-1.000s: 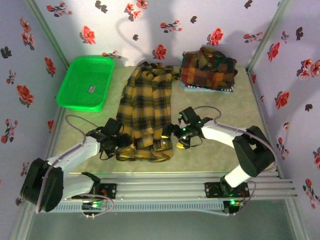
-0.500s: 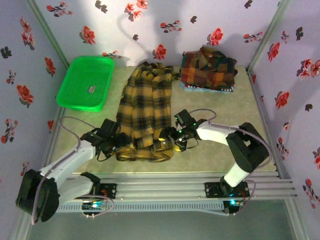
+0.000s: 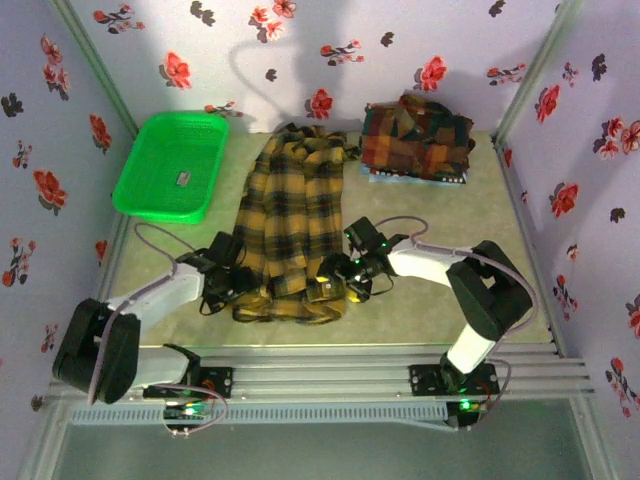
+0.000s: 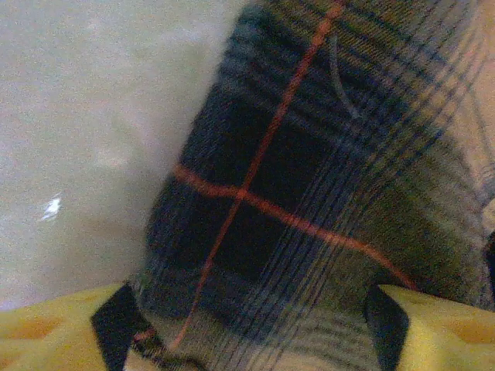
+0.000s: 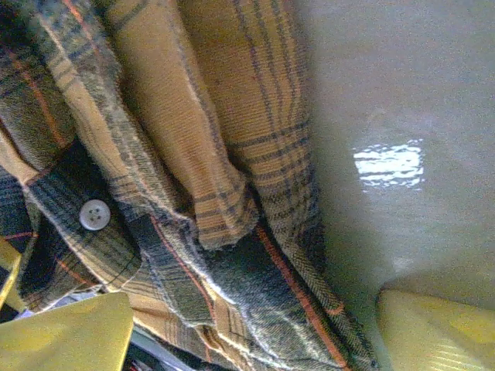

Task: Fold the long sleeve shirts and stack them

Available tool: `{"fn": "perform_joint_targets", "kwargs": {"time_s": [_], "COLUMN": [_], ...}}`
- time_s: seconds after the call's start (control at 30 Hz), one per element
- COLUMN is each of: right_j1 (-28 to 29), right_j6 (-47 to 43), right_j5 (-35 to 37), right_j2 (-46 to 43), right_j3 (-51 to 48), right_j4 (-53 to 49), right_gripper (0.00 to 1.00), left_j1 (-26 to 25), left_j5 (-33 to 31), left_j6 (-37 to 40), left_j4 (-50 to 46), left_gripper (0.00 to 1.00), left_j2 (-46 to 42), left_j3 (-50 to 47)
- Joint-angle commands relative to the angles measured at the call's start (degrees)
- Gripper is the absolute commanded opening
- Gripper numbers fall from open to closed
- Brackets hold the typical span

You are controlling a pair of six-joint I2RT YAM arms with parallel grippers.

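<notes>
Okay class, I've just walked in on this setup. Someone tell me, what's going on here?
Two robot arms are working on a mustard-yellow plaid shirt spread lengthwise on the table. The left gripper sits at the shirt's near left corner and the right gripper at its near right corner. Each has its jaws open with cloth between them, not yet pinched. A folded pile of red, orange and green plaid shirts lies at the far right corner, and a green basket sits at the far left.
</notes>
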Motion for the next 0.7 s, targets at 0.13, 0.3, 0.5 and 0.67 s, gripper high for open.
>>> {"fn": "perform_joint_targets", "kwargs": {"time_s": [0.13, 0.3, 0.5, 0.67], "right_j1": [2.5, 2.5, 2.0, -1.2], "right_j6": [0.3, -0.6, -1.4, -0.9], "right_j5": [-0.8, -0.9, -0.7, -2.2], "right_j2": [7.5, 5.1, -2.0, -4.2], "right_j3": [4.2, 6.5, 8.5, 12.8], "right_j4": [3.5, -1.4, -7.5, -8.5], "right_gripper": [0.36, 0.06, 0.0, 0.0], "left_j1": [-0.5, -0.5, -0.3, 3.4], "left_j5": [5.2, 5.2, 6.3, 10.4], "left_j6": [1.4, 2.6, 2.4, 2.5], "left_j4": [11.1, 2.0, -3.7, -3.0], "left_gripper": [0.43, 0.15, 0.11, 0.07], "left_j2": [0.7, -6.7, -14.0, -12.8], "left_j3": [-2.4, 0.5, 4.0, 9.6]}}
